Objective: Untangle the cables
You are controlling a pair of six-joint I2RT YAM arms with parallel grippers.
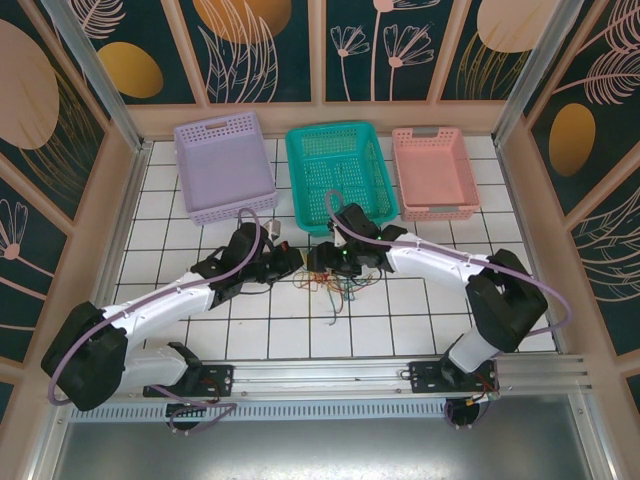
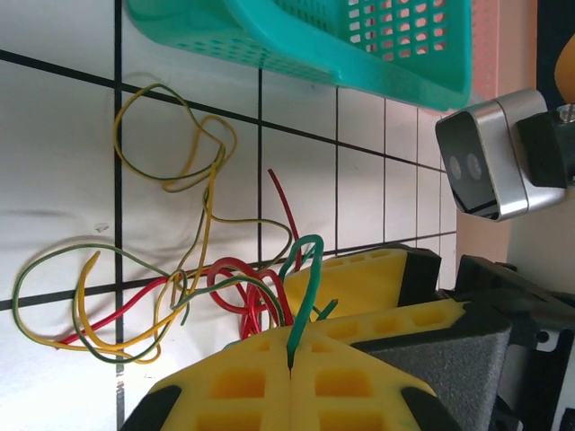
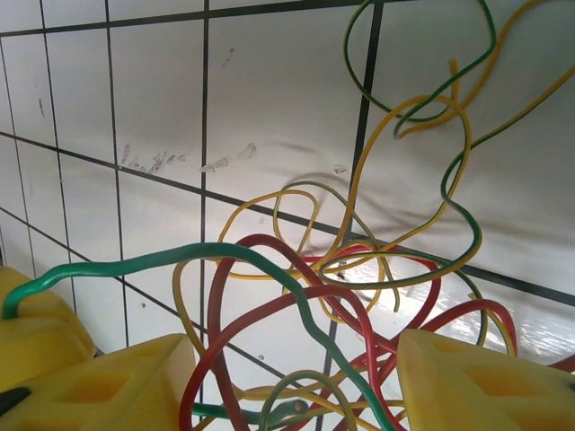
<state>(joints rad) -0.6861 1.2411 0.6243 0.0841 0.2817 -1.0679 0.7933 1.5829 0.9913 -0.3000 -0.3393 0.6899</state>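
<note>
Left wrist: green cable (image 2: 310, 278) end hidden inside clamped left tool (image 2: 289, 366).

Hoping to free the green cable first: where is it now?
Left wrist view: one end of the green cable sits pinched in the shut jaws of the left gripper, arching above the red and yellow tangle near the teal basket.

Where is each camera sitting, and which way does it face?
Top external: above, behind the bases, looking down at left arm, right arm, tangle.
Left wrist: looks past left gripper, shut on green cable, toward teal basket.
Right wrist: looks down through open right gripper onto the tangle.
Shared: both wrist views show the green cable.
</note>
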